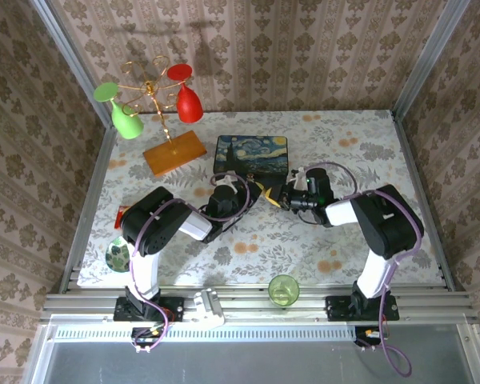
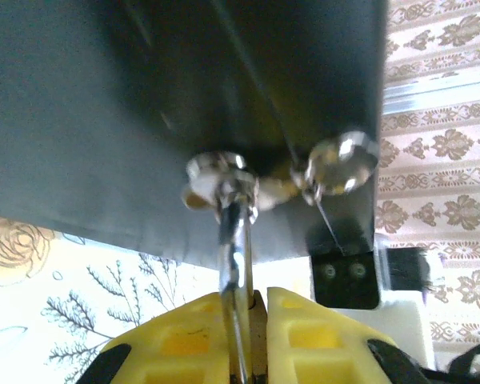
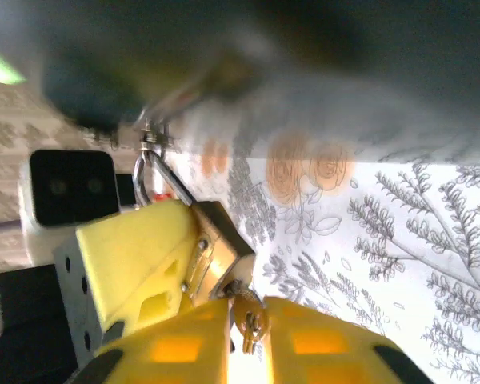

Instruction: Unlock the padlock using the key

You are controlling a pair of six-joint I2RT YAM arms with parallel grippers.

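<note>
Right, the padlock (image 3: 222, 238) is clamped in the left claw (image 2: 250, 316), its shackle (image 2: 236, 240) hooked on the box (image 2: 104, 120) just above that claw. The key (image 3: 251, 326) is seen between the right claw's (image 3: 246, 310) slightly parted jaws; whether it is gripped cannot be told.

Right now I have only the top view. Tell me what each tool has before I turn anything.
Observer: The left tool is shut on the padlock.
Operator: Say where its shackle goes.
Observer: The shackle runs up to the latch on the box.
Operator: Now the key.
Observer: The key sits at the padlock's bottom, in the gap of the right tool; whether it's gripped, I can't tell.
</note>
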